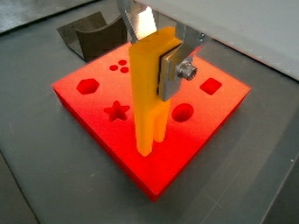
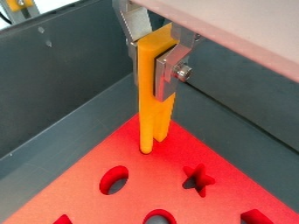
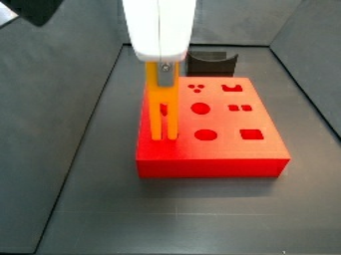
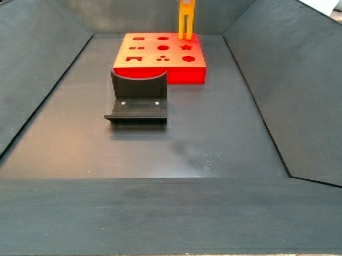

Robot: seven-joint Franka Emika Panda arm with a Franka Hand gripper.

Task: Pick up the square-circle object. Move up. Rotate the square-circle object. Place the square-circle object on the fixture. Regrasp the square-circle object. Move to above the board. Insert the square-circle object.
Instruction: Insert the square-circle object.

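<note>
The gripper point(image 1: 156, 57) point(image 2: 155, 57) is shut on the upper part of the square-circle object point(image 1: 149, 105) point(image 2: 152, 109), a slim yellow-orange peg hanging upright. Its silver fingers point(image 1: 173, 74) clamp the peg from two sides. The peg's lower end hangs just over the red board point(image 1: 211, 109) point(image 2: 128, 206), close to one edge, right at the corner cut-out. I cannot tell whether it touches. In both side views the peg point(image 3: 160, 108) point(image 4: 186, 20) stands over the board point(image 3: 226, 149) point(image 4: 147, 68). The dark fixture point(image 3: 210, 62) point(image 4: 138, 95) stands beside the board, with nothing on it.
Grey sloping bin walls point(image 4: 54, 90) point(image 3: 80, 110) enclose the dark floor point(image 4: 174, 150). The board's top has star, circle, hexagon and square holes point(image 1: 117, 110). The white gripper body point(image 3: 160, 30) rises above the peg.
</note>
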